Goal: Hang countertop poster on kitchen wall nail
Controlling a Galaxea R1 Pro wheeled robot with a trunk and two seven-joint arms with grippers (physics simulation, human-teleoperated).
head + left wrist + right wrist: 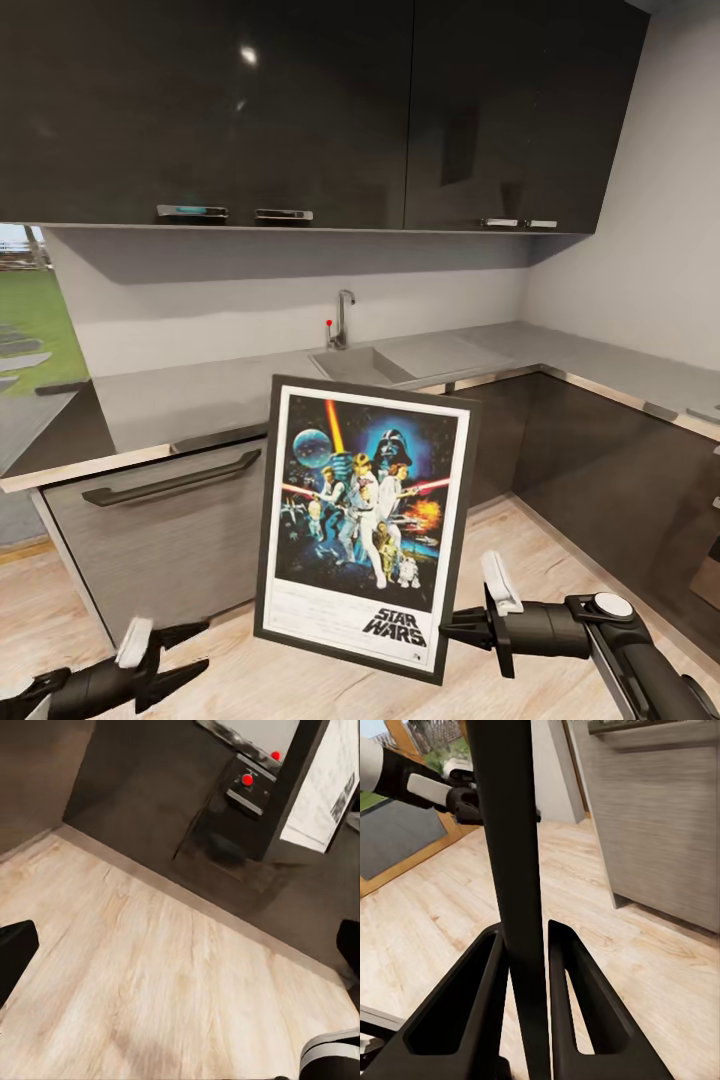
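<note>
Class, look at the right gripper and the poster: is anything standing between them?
Nothing visible. The right gripper already has its jaws closed on the poster, clamping the black frame edge directly, with no object wedged between them.

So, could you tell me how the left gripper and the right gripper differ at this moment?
The right gripper is shut on the poster, pinching its black frame edge; the left gripper is open and holds nothing. The right gripper touches the poster, while the left gripper sits apart from it, low over the wooden floor. Both have dark two-fingered jaws.
</note>
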